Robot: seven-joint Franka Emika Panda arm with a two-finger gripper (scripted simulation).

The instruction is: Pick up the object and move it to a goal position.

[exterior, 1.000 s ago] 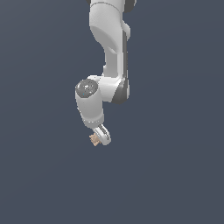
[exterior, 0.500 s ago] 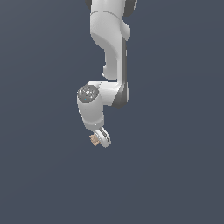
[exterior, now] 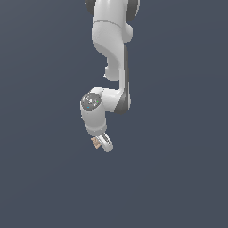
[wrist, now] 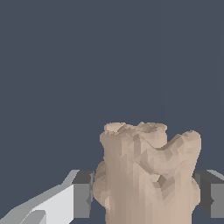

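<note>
The white robot arm [exterior: 109,67] hangs down over plain dark grey. At its tip is the white gripper with dark finger pads [exterior: 100,143], and in it sits the small tan, lumpy block with a bumpy edge [exterior: 95,142].

In the wrist view the tan block [wrist: 146,175] fills the space between the two fingers. One dark pad [wrist: 82,194] is right against one side of the block, and the other dark pad [wrist: 211,194] is right against the other side. So the fingers look closed in on the block, holding it from both sides. They are not wide; the gap between them is just as big as the block.

The block seems longer than it is wide. Its long way runs out past the fingertips, away from the wrist, and its bumpy end sticks out beyond the pads. The fingers squeeze across its short way.

In the exterior view the block peeks out from the fingers toward that view's left. Nothing is seen touching it from below.

No goal mark shows in either picture, so I cannot tell which way the goal is. I think the block is not picked up yet and the job left is to lift and carry it. The bumpy sides could let it slip, so the grip should stay firm.
</note>
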